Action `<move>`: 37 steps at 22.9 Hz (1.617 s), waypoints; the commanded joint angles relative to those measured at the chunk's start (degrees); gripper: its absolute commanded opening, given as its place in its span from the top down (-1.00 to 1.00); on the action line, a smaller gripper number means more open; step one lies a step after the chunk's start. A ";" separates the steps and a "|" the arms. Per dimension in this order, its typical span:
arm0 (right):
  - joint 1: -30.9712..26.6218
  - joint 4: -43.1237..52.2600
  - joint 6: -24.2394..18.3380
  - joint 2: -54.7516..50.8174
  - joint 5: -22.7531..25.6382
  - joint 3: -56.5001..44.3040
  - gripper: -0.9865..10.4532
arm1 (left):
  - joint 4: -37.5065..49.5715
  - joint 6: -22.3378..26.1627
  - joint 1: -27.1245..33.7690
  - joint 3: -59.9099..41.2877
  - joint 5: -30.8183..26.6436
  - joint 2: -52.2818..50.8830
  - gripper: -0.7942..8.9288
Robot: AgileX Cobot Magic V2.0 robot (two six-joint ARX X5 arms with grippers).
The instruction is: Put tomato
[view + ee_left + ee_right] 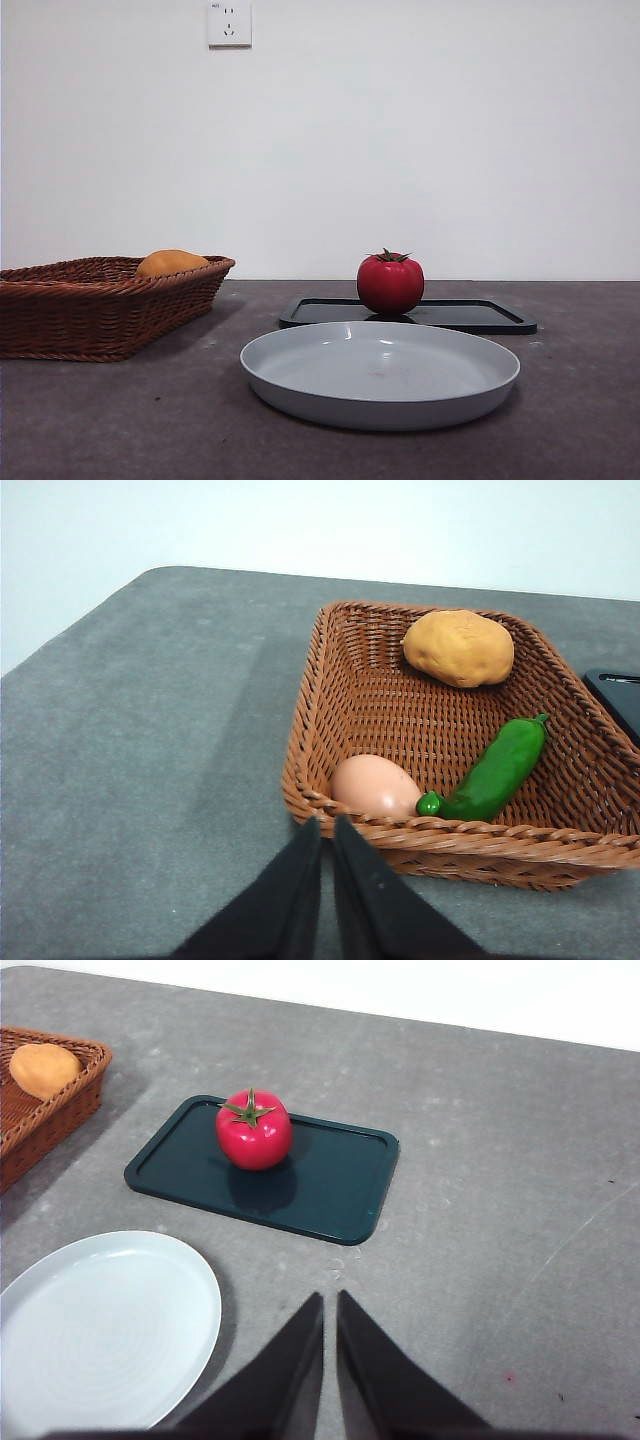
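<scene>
The red tomato [390, 283] with its green stem stands upright on a dark tray [480, 316] behind the plate; the right wrist view shows the tomato [254, 1129] near the middle of that tray [340, 1185]. My right gripper [330, 1305] hovers shut above bare table, well short of the tray. My left gripper [327, 832] is shut too, hanging just outside the near rim of the wicker basket [330, 680]. Neither gripper appears in the front view.
A pale grey plate [300, 380] lies in front of the tray, also seen as a plate [60, 1380] by the right wrist. The basket [60, 320] at the left holds an orange-yellow potato [459, 647], an egg [375, 786] and a green pepper [495, 770].
</scene>
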 commanded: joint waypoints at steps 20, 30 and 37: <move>-13.25 18.10 -4.50 -12.92 0.42 -16.68 0.80 | -0.42 0.94 0.09 -1.18 0.15 -0.07 0.80; -22.23 33.70 -4.28 -22.71 0.37 -36.81 0.80 | -0.42 0.94 0.09 -1.18 0.15 -0.07 0.80; -22.38 33.46 -4.57 -23.52 0.22 -39.32 0.80 | -0.42 0.94 0.09 -1.18 0.15 -0.07 0.80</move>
